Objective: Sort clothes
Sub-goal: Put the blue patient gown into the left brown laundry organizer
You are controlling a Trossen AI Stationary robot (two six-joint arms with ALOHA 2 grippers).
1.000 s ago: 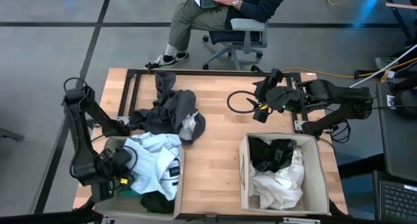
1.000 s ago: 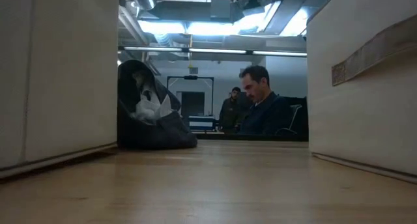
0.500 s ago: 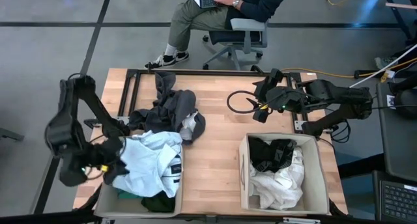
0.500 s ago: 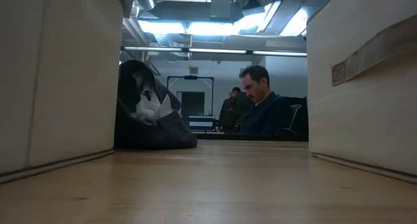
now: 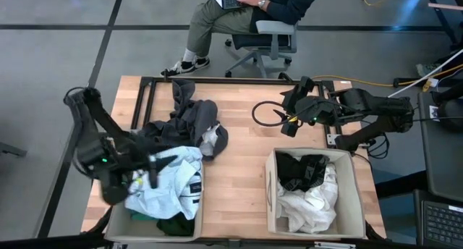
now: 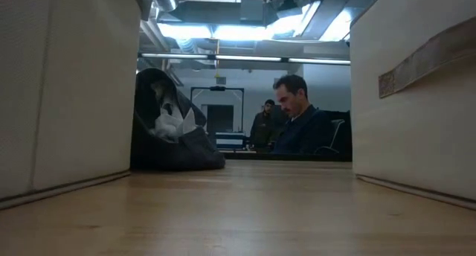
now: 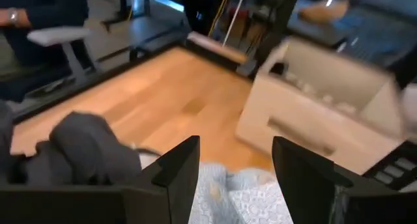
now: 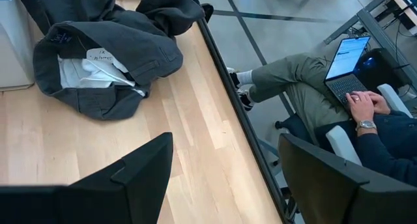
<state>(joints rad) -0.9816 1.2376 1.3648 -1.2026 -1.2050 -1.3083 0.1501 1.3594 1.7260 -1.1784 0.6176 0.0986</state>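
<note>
Our left gripper (image 5: pixel 148 169) hangs spread and empty over the pale light-blue garment (image 5: pixel 163 184) piled in the left bin (image 5: pixel 197 224), likely just sorted there. The dark grey garment (image 5: pixel 192 122) waits on the surface (image 5: pixel 239 176), so our right gripper (image 5: pixel 288 122) idles spread at the far edge.

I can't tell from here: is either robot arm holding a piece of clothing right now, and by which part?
Neither. The left gripper is open above the pale light-blue garment in the left bin, gripping nothing. The right gripper is open and empty over the table.
</note>
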